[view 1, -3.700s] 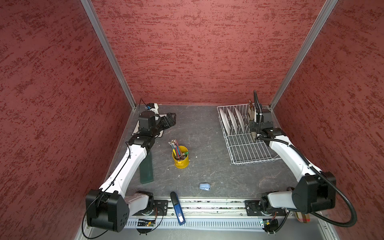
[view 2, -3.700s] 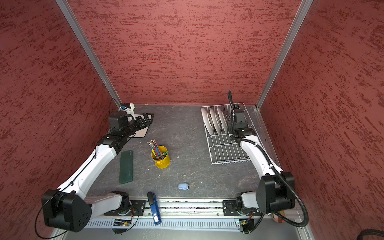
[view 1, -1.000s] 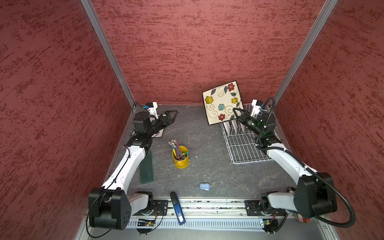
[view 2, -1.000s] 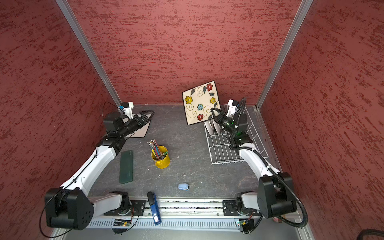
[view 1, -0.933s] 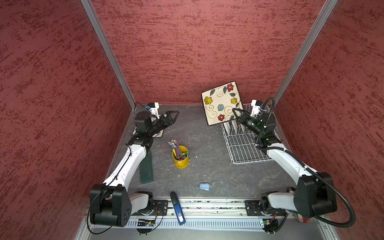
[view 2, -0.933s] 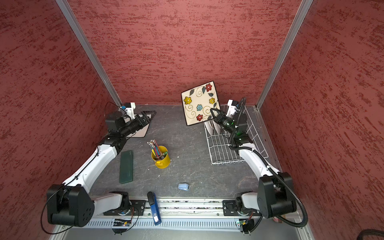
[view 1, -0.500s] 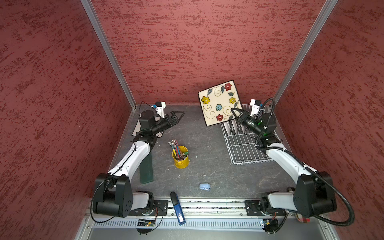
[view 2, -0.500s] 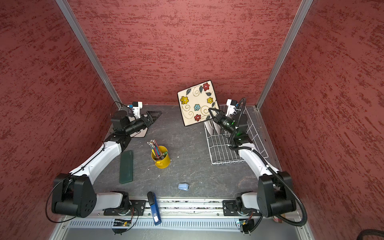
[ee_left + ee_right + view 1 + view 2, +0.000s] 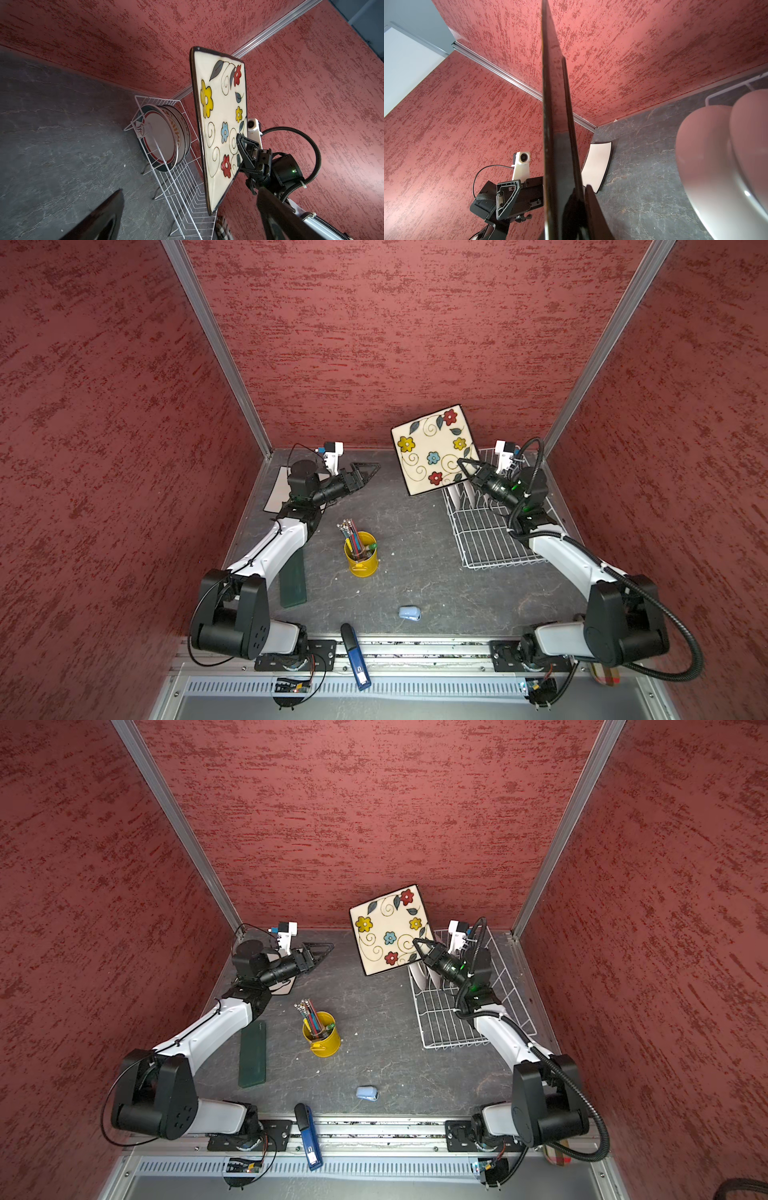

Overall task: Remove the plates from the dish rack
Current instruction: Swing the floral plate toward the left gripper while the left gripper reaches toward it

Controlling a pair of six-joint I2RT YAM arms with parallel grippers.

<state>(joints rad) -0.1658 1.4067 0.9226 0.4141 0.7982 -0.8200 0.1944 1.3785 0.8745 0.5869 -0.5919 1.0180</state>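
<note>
The square flowered plate point(image 9: 432, 450) hangs in the air, tilted with its painted face turned up and to the left. It sits just above the far left corner of the dish rack point(image 9: 490, 531), which stands on the right side of the table point(image 9: 415, 539). The right end effector point(image 9: 463, 464) pinches the plate at its near right edge, one finger across the painted face and the other behind it. The right arm rises from its near base and reaches far, its wrist angled leftward.

Across the table, the left arm stretches toward the far left corner and bends right. The left end effector point(image 9: 372, 468) is spread wide and empty, pointing at the plate but well apart from it.

The left wrist view shows what both top views mostly hide: round plates point(image 9: 162, 141) standing on edge at the rack's far end, behind the raised plate. The right wrist view catches the held plate edge-on as a dark blade. Past it, a second square plate point(image 9: 598, 164) lies flat on the table at far left, by the left arm.
</note>
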